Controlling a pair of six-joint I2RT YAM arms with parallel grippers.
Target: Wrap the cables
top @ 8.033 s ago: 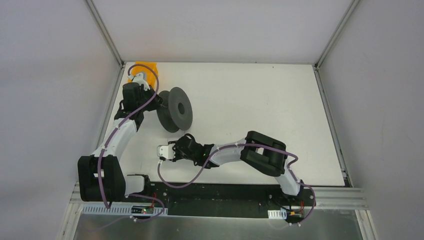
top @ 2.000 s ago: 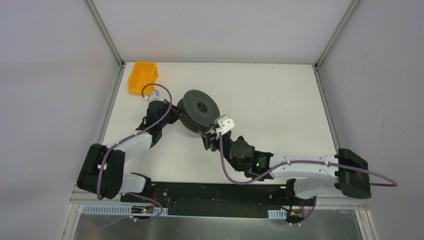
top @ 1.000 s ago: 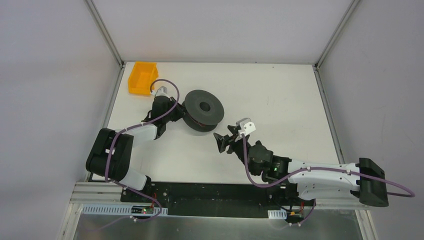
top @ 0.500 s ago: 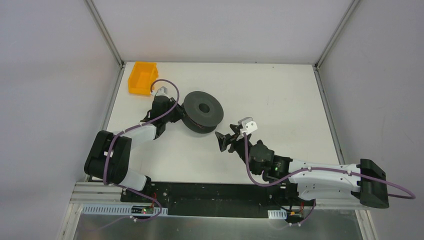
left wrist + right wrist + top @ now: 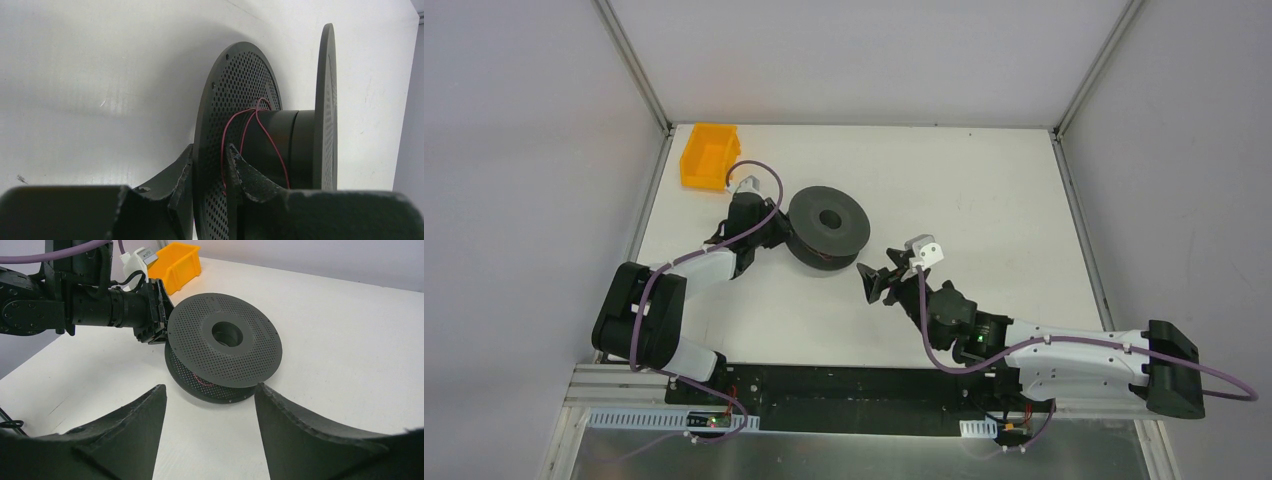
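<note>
Two arms extend over a white table (image 5: 984, 190) toward one dark grey spool (image 5: 829, 216), which sits left of centre and leans, its upper flange tipped toward the right arm.

Left gripper (image 5: 209, 152): the jaws are set narrow, one finger on each face of one of the spool's perforated flanges. They pinch its rim on the side toward the far-left corner — in the left wrist view the flange fills the slot between them.

Right gripper (image 5: 876, 276): the jaws are spread wide and hold nothing. It sits high over the table, near the spool's near-right side but apart from it. In its own wrist view the two fingers frame the spool without touching it.

Cable (image 5: 226, 134): a thread-thin red wire lies between the two flanges, looped loosely a few times around the black hub (image 5: 285, 140). Some strands stand off the hub and run along the inner face of the gripped flange, passing just beside the inner finger. The right wrist view shows a short stretch of the same red wire in the gap between the flanges, on the near side. Where the wire's ends lie cannot be told.

Orange bin (image 5: 708, 156): it stands in the far-left corner of the table, just beyond the left wrist — apart from the spool.
</note>
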